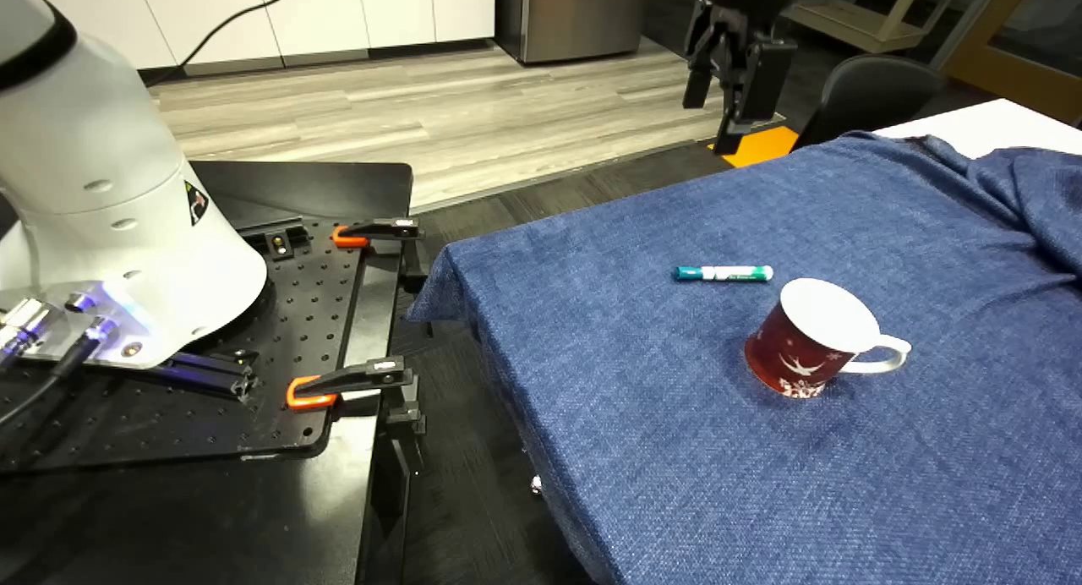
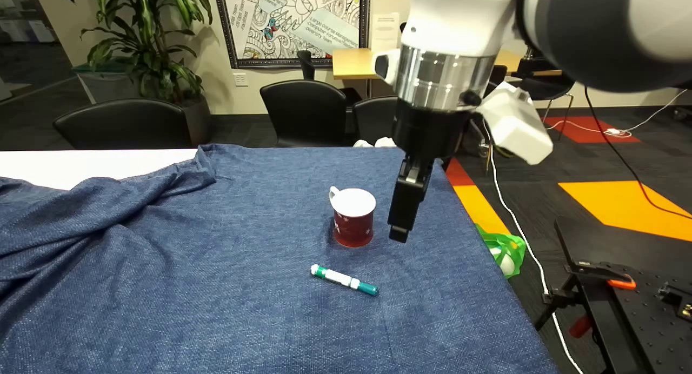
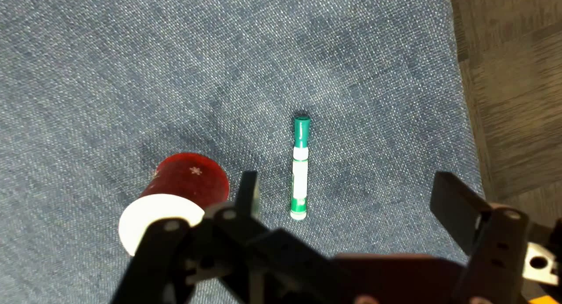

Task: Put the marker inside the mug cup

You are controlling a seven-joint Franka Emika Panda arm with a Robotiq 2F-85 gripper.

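Can read "Large Course Management" and "Diversity Team" on the framed poster (image 2: 294, 22) in an exterior view. Can see a triangular warning sign (image 1: 195, 202) on the robot's base (image 1: 118, 238). Cannot make out the print on the marker (image 3: 300, 172) or wall notice (image 2: 386, 31).

"Where's the marker (image 3: 300, 172)?"

"On the cloth (image 3: 373, 97) over the worktop (image 2: 81, 166), below the pincer (image 3: 344, 185). Between its fingers (image 3: 248, 192) in the wrist view."

"And the mug (image 3: 191, 181)?"

"On the cloth too, left of the pincer's gap in that view."
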